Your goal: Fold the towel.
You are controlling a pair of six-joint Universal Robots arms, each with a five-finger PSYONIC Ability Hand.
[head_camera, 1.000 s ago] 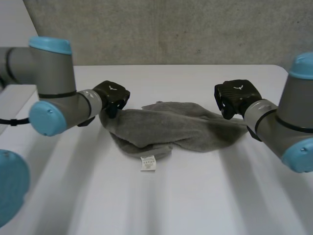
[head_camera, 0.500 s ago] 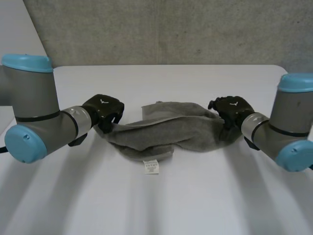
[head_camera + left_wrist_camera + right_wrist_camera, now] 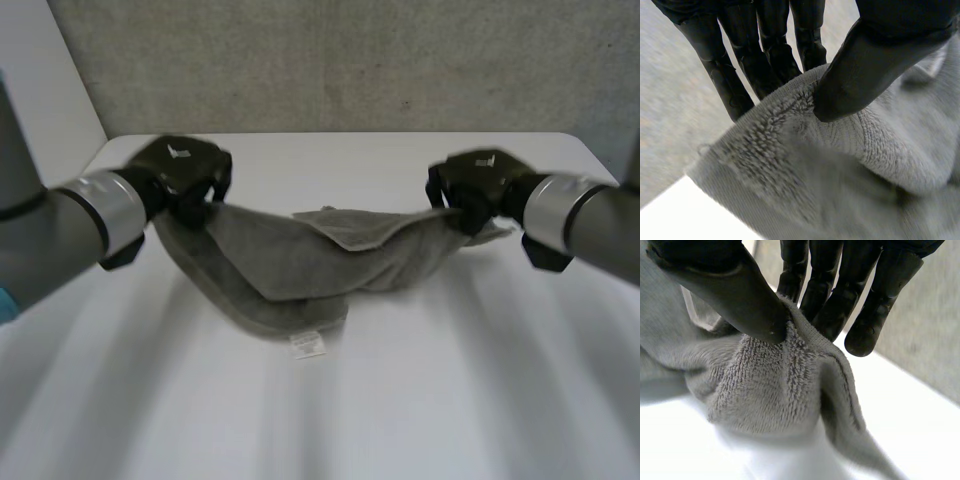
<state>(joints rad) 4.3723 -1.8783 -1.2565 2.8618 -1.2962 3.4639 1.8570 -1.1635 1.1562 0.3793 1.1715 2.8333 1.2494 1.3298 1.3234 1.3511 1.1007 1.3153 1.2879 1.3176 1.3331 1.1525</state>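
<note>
Pinching the towel between thumb and fingers, left hand at nine o'clock, right hand at three; raised and drawn wider than a second ago, sagging toward the table at six; likely stretching flat before folding.

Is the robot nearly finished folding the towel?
Not nearly. Done: the grabbing, with the left robot hand pinching one end of the grey towel and the right robot hand pinching the other. In hand: the ends are raised while the middle sags toward the table. Left: every fold, as the towel is rumpled, not flat or neatly halved.
</note>
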